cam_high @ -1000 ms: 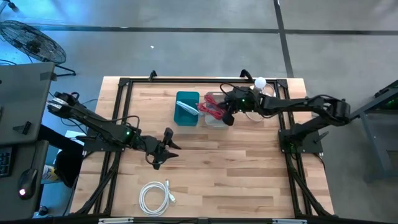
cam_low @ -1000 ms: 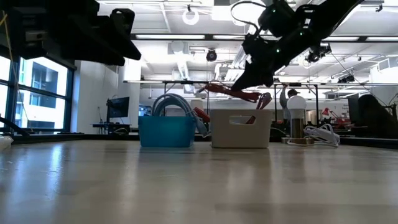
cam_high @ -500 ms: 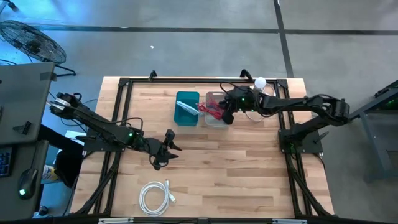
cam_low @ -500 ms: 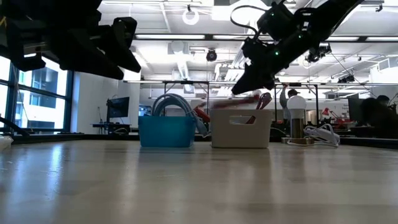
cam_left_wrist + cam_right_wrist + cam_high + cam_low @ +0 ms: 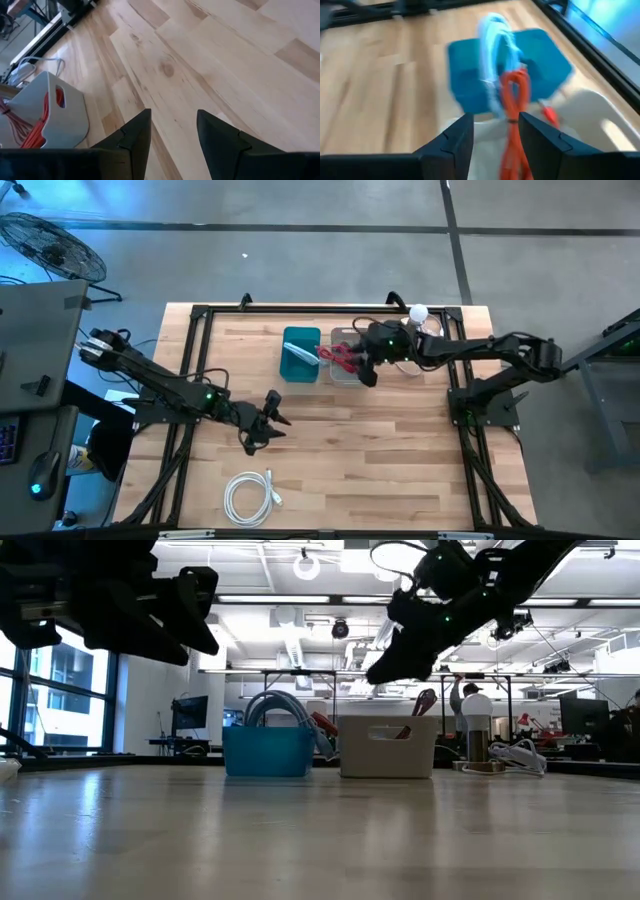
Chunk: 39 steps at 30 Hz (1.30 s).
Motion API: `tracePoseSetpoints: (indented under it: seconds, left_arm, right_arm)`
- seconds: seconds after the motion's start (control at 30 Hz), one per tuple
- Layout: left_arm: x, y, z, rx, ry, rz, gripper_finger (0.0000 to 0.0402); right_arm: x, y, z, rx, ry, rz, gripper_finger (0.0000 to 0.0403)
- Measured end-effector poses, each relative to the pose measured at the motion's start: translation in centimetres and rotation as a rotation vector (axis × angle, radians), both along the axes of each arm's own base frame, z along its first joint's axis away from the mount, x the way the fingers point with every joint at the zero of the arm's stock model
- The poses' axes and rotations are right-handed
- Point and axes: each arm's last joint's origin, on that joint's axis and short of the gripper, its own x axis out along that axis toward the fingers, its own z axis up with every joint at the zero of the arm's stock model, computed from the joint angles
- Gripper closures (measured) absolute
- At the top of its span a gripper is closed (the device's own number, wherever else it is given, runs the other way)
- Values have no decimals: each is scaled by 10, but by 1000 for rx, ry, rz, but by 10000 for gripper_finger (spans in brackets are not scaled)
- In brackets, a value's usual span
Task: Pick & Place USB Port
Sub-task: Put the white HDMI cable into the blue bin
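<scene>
Since the earlier frame the red cable (image 5: pixel 342 357) is no longer hanging from the right gripper (image 5: pixel 367 370); it is lying in the white bin (image 5: pixel 346 371), far centre of the table (image 5: pixel 400 460). The right gripper is hovering above that bin, fingers parted, gripping nothing. The blue bin (image 5: pixel 300 354) is sitting just left, its contents blurred. The left gripper (image 5: pixel 262 423) is waiting mid-table, fingers apart and empty. A white cable (image 5: pixel 247 496) is lying coiled at the near edge.
</scene>
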Motion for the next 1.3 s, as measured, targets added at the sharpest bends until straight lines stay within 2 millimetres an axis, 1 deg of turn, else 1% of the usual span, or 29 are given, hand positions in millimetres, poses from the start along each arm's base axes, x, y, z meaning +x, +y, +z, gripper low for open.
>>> tracePoseSetpoints:
  seconds: [0.13, 0.23, 0.4, 0.5, 0.6, 0.73, 0.87, 1.03, 1.13, 1.3]
  left_arm:
    - [-4, 2, 5, -2, -3, 1, 247]
    - [-10, 4, 15, -22, 2, 14, 247]
    - [-22, 8, 38, -65, 88, 48, 247]
    - [-29, 9, 42, -122, 191, 40, 247]
    - [-35, 9, 40, -210, 313, 26, 247]
    - [-40, 6, 31, -361, 491, 42, 247]
    - [-44, -7, 24, -458, 627, 32, 247]
    - [-45, -26, 15, -514, 720, 27, 247]
    - [-42, -36, 10, -536, 723, 64, 247]
    - [-39, -46, -4, -499, 753, 126, 247]
  right_arm:
    - [4, 17, 5, -38, -26, 121, 254]
    - [4, 33, 14, -51, -60, 193, 254]
    - [-3, 66, 34, -60, -117, 311, 254]
    - [-11, 88, 42, -42, -126, 374, 254]
    - [-18, 108, 48, -43, -124, 413, 254]
    - [-24, 131, 50, -63, -114, 433, 254]
    - [-28, 150, 51, -71, -118, 441, 254]
    - [-31, 163, 50, -98, -111, 430, 254]
    - [-33, 168, 50, -112, -110, 420, 254]
    - [-34, 173, 50, -117, -114, 422, 254]
